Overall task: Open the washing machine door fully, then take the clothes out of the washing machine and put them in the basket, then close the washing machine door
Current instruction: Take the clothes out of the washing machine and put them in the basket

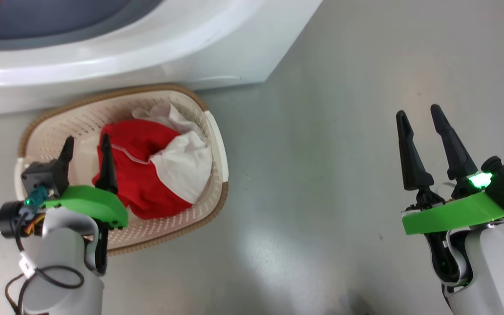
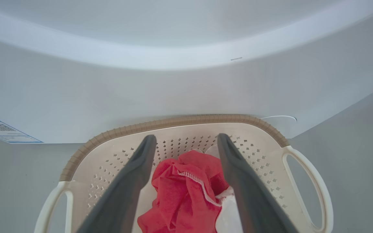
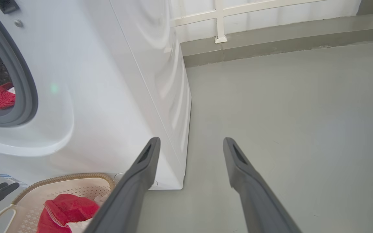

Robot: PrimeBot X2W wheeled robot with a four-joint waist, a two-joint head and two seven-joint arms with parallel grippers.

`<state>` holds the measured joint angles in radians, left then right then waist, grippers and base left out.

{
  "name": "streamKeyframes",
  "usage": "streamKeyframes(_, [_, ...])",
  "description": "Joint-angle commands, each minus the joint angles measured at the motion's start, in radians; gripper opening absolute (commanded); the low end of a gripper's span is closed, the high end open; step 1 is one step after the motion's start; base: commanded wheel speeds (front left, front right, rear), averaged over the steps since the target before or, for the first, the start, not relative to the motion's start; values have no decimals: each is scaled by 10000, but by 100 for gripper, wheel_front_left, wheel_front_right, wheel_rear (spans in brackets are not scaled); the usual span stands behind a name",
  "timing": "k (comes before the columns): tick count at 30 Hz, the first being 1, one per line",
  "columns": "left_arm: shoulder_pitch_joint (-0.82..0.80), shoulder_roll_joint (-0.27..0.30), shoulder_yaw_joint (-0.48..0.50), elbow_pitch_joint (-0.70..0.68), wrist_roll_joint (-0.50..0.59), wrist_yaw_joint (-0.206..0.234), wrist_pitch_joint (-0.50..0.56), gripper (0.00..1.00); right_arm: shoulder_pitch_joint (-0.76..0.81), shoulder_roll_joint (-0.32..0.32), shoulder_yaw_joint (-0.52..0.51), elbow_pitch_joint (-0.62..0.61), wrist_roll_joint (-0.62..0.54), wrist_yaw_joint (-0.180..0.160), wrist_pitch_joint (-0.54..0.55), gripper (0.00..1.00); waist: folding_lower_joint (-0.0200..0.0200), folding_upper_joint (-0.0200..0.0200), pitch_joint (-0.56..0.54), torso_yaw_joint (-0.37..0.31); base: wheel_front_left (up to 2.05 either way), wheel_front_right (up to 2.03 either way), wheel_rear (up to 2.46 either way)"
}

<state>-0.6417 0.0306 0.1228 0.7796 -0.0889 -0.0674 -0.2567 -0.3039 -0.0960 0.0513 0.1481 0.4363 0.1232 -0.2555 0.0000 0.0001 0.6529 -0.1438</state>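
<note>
Head view: grey floor (image 1: 322,175) beneath the basket (image 1: 218,144)

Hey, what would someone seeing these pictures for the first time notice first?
The bright red and white clothes heaped in the cream basket, right in front of the white washing machine. The left gripper hangs open over that heap, the right gripper open over bare floor. Another red piece lies inside the machine.

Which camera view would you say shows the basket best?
The head view: the basket shows nearly whole from above, clothes inside. The left wrist view shows its far rim and handles; the right wrist view, one corner.
</note>
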Motion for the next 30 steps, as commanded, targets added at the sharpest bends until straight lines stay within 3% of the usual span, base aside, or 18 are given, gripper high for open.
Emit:
streamKeyframes(1, [512,202,193,-315,-149,-103,-51,100,365,-121,184,-162,-43,75,-63,100,0,-1,-618,231,0,0,0])
streamKeyframes(30, [3209,197,-268,-3581,-770,-364,-51,100,2466,-158,-118,190,-190,75,-63,100,0,-1,-3874,866,0,0,0])
